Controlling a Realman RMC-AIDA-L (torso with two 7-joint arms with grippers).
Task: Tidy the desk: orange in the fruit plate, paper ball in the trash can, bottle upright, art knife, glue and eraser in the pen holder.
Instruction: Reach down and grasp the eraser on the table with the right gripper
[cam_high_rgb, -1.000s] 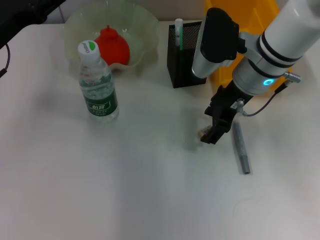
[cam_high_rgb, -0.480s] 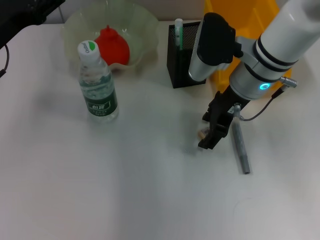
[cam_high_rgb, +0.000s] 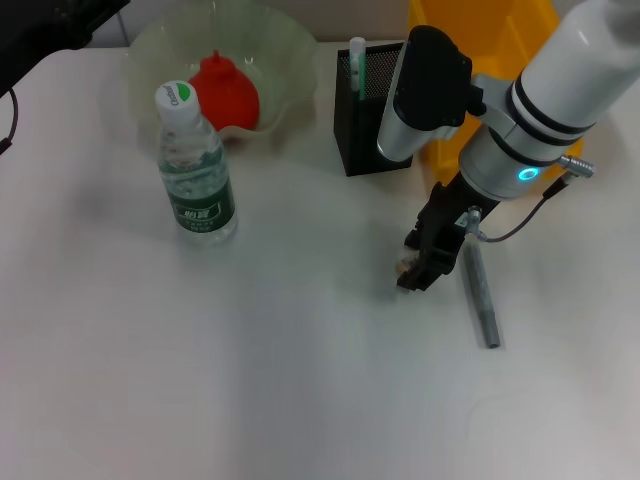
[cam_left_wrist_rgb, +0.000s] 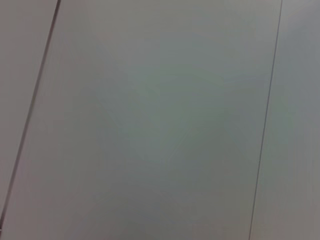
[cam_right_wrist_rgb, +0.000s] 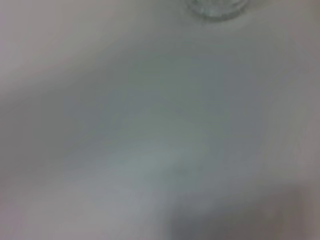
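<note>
One gripper, the right gripper (cam_high_rgb: 418, 268), works low on the table (cam_high_rgb: 300, 380) toward its right edge, closing on a small eraser (cam_high_rgb: 404, 267); the art knife (cam_high_rgb: 480, 296) lies just beside. Farther back: bottle (cam_high_rgb: 195, 170) upright, pen holder (cam_high_rgb: 368, 112), orange (cam_high_rgb: 225, 92) in the fruit plate (cam_high_rgb: 285, 45).

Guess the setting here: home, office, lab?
Probably a lab bench staged as an office desk: plain white table, black mesh pen holder, yellow bin, and the right gripper working over it.
</note>
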